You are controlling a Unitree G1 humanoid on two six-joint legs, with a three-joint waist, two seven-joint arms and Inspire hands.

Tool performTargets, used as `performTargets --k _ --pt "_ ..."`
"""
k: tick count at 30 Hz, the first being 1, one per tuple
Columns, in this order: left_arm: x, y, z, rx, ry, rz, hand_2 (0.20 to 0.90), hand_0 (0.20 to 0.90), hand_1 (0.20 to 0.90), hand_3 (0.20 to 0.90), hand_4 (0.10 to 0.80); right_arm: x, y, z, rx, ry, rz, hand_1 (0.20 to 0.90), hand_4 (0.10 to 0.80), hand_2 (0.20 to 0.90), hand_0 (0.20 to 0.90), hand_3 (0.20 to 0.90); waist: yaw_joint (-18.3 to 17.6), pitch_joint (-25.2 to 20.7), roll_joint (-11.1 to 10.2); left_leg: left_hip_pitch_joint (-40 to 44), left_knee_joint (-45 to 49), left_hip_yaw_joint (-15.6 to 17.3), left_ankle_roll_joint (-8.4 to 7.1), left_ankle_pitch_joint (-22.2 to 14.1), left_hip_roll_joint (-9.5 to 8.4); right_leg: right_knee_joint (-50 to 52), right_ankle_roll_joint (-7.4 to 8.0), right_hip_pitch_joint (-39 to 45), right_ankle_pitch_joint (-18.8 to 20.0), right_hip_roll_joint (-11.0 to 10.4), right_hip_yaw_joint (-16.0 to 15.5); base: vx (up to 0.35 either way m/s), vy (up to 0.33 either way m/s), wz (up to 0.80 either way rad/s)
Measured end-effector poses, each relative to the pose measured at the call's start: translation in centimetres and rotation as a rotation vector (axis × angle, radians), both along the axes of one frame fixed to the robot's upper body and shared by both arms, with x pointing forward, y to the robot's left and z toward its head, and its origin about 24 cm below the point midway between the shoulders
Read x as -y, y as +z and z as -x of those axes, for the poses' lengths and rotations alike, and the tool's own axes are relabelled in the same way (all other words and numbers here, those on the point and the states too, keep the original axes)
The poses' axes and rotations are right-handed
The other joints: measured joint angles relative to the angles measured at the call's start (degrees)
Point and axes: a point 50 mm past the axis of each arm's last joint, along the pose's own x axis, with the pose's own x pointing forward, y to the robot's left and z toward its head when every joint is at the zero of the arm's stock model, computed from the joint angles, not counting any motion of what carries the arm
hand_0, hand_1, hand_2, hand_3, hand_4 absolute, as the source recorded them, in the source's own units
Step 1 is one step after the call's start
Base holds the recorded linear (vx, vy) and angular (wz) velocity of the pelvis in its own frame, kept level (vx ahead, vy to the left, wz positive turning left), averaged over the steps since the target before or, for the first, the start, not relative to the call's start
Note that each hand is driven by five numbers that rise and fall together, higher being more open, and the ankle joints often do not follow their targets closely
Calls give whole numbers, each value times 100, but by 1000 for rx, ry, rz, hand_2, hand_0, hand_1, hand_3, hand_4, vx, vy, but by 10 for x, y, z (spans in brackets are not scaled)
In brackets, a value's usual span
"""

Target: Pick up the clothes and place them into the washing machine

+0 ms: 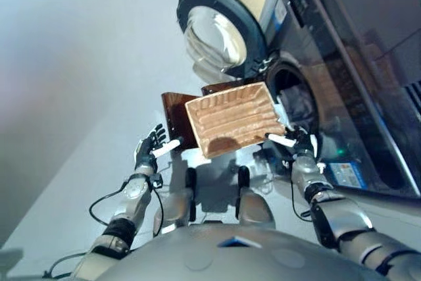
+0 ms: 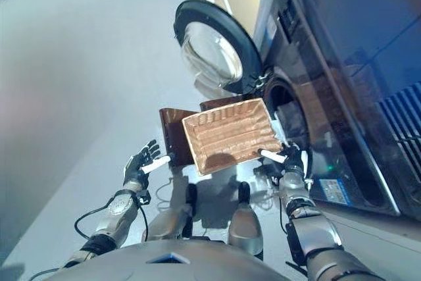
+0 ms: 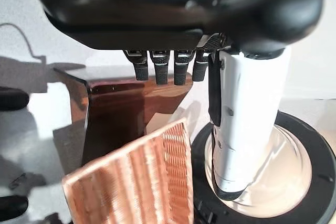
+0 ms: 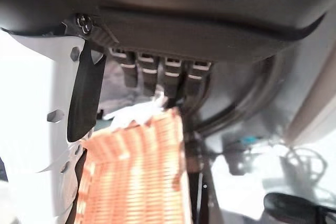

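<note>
A woven brown basket (image 1: 231,120) rests tilted on a dark wooden stool (image 1: 175,114) in front of the washing machine's round drum opening (image 1: 297,97). I see no clothes inside the basket. Something pale and crumpled (image 4: 132,116) shows just past the basket's rim (image 4: 137,171) at the drum mouth; I cannot tell what it is. My left hand (image 1: 150,147) hovers open to the left of the basket, apart from it. My right hand (image 1: 302,144) is open at the basket's right corner, with its white thumb pointing at the rim.
The machine's round door (image 1: 216,29) stands swung open to the left, beyond the stool. The dark front of the washing machine (image 1: 355,83) fills the right side. Pale bare floor (image 1: 72,97) spreads to the left.
</note>
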Motion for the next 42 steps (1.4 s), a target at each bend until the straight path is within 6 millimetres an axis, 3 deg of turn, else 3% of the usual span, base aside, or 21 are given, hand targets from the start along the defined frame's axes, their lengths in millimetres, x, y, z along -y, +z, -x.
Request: performTargets --k 3,14,31,37,42 --pt "-2 4 -6 21 -6 -7 900 900 900 900 800 -2 8 -11 30 21 24 900 800 900 900 900 -22 199 -7 -133 1 -6 -3 35 -15 0 28 -130 32 -26 2 -21 15 1" --pt "1 15 -23 76 -11 2 900 900 900 900 800 3 15 -17 77 -23 -1 900 800 900 900 900 -26 447 15 -189 2 2 14 35 -54 1 33 -192 37 -38 4 3 -1 0" --pt "1 15 -23 76 -6 0 900 900 900 900 800 -2 22 -23 170 -45 -56 900 800 900 900 900 -67 546 14 -134 2 1 25 26 -56 1 35 -118 32 -39 1 12 -1 1" --pt "1 16 -25 81 -5 -2 900 900 900 900 800 -7 17 -17 173 -36 -73 900 800 900 900 900 -66 573 -77 179 -1 12 12 -11 -44 0 38 193 10 -31 8 52 -16 -1" --pt "-4 15 -23 76 9 -14 900 900 900 900 800 -19 11 -4 202 5 -125 900 800 900 900 900 -150 442 -323 305 -4 49 -2 -45 -25 -1 56 298 -47 -27 29 32 -5 -4"
